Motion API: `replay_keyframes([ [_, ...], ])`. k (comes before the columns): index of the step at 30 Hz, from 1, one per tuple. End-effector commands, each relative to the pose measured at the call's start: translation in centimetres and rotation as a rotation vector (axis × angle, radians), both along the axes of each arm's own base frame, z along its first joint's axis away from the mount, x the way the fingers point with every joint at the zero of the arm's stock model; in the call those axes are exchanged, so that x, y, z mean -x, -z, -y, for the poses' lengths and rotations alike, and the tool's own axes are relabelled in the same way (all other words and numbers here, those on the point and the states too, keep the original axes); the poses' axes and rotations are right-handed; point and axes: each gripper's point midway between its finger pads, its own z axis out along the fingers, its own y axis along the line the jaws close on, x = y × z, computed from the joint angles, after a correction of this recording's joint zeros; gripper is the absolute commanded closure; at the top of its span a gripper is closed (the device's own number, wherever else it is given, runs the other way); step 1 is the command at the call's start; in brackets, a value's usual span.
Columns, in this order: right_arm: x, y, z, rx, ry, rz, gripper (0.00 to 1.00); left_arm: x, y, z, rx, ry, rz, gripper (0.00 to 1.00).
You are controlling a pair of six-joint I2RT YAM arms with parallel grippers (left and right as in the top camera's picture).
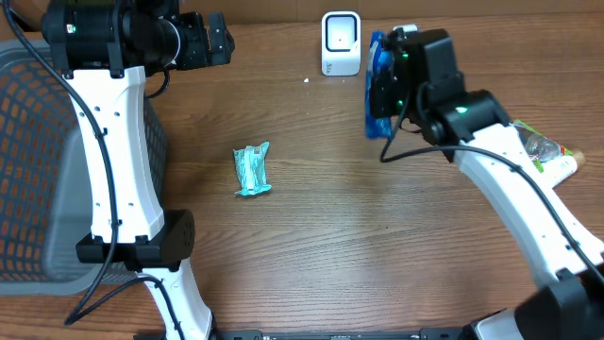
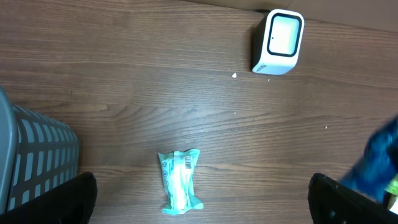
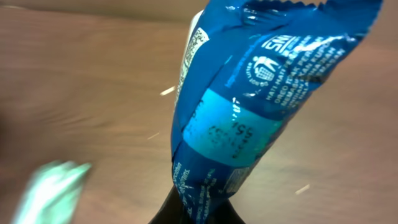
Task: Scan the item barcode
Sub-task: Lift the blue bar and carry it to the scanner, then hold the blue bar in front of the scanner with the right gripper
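Right gripper (image 3: 193,214) fingers pinch blue packet (image 1: 377,57), just right of white scanner (image 1: 341,42), far side of table (image 1: 377,236). Left gripper (image 1: 221,39) fingers spread wide, holding nothing. Packet floppy: may bend or slip, barcode may face away, no beep.

The scanner (image 1: 341,42) stood at the surface's (image 1: 377,246) far edge, a packet (image 1: 377,85) just right of it, a pouch (image 1: 252,170) nearer, a basket (image 1: 38,170) far left.
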Motion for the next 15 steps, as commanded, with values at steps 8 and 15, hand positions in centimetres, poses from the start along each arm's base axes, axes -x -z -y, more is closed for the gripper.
replay_keyframes([
  [8, -7.7, -1.1, 2.1, 0.619, -0.107, 0.376, 0.96, 0.5, -0.8, 0.4, 0.001, 0.021, 0.022, 0.00],
  [15, -11.8, -4.4, 3.8, 0.902, 0.018, 0.593, 0.96, 0.5, -0.8, 0.4, 0.001, 0.021, 0.022, 0.00],
])
